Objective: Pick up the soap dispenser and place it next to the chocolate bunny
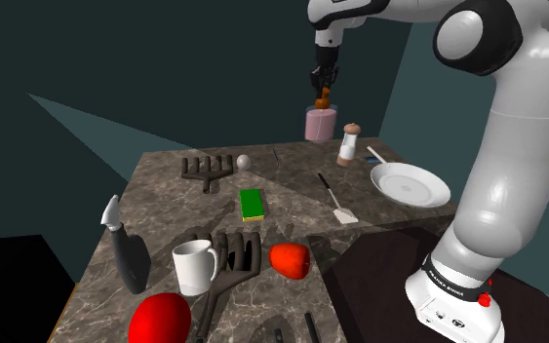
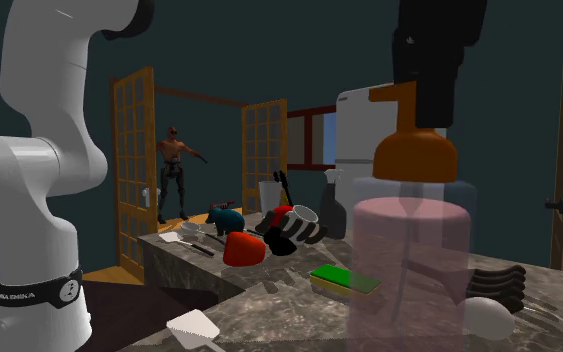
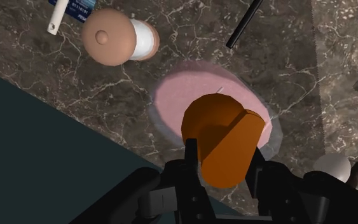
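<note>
One soap dispenser [image 1: 321, 123] is held up in the gripper at the far edge of the marble table [image 1: 165, 209]. It has a pale pink see-through body and an orange pump head [image 3: 222, 137]. Its base does not touch the stone. Near it on the same end are one shaker [image 1: 348, 143] with a brown cap, one white plate [image 1: 411, 185] and one white spatula [image 1: 338, 203]. Towards the middle lies one green and yellow sponge [image 1: 252, 204]. The near end has one white mug [image 1: 195, 266] and two red things, a smaller one [image 1: 289, 259] just beside a dark rack and a rounder one [image 1: 160, 319] at the table's front edge. The white arm [image 1: 501, 146] rises from its stand [image 1: 457, 297] at the shoulder view's lower right, bends over at the top and reaches to the far edge of the table. There the gripper [image 1: 322, 86] points straight down over the dispenser. In the wrist view the gripper [image 3: 225, 159] has its two black fingers [image 3: 190, 151] pressed against opposite sides of the orange pump head, pinching it. A band at the arm's base [image 1: 444, 284] carries small white lettering that cannot be read for sure. In the wrist view, a blue label [image 3: 79, 6] beside the shaker bears white writing too small to read.
</note>
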